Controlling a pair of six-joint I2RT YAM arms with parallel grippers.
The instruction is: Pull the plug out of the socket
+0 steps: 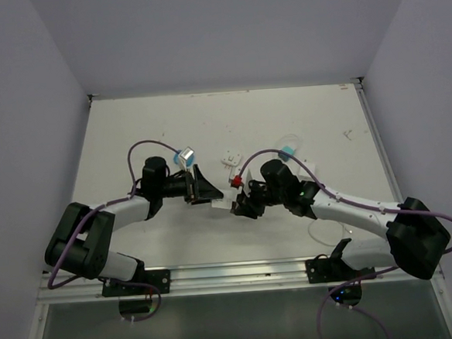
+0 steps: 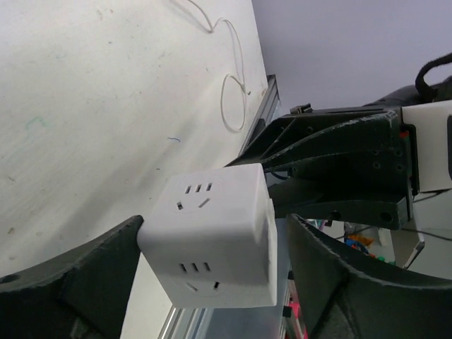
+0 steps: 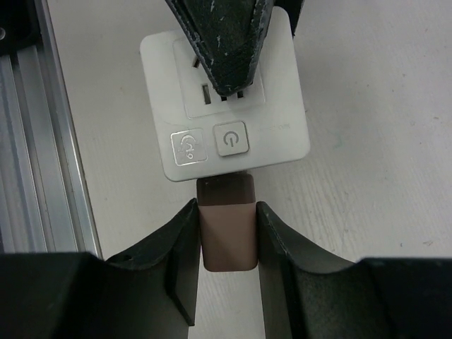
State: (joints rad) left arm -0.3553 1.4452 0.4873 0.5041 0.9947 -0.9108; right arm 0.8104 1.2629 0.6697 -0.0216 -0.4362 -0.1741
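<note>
Reaching around the socket [image 2: 212,240] from two sides, the left claw [image 2: 212,265] is opening wide. The right claw [image 3: 226,212] is squeezing the brown plug [image 3: 226,240] between its fingers. The plug's end is sitting right against the socket's edge, just under the two buttons [image 3: 212,141], so it is not pulled off yet. Both claws are meeting nose to nose over the table [image 1: 324,124], a bit closer to its front edge. The metal rail [image 3: 42,141] along that edge is running near the socket. White table is stretching wide behind them, up to the far wall [image 1: 224,30]. Whether the socket is touching the table is hard to tell.
</note>
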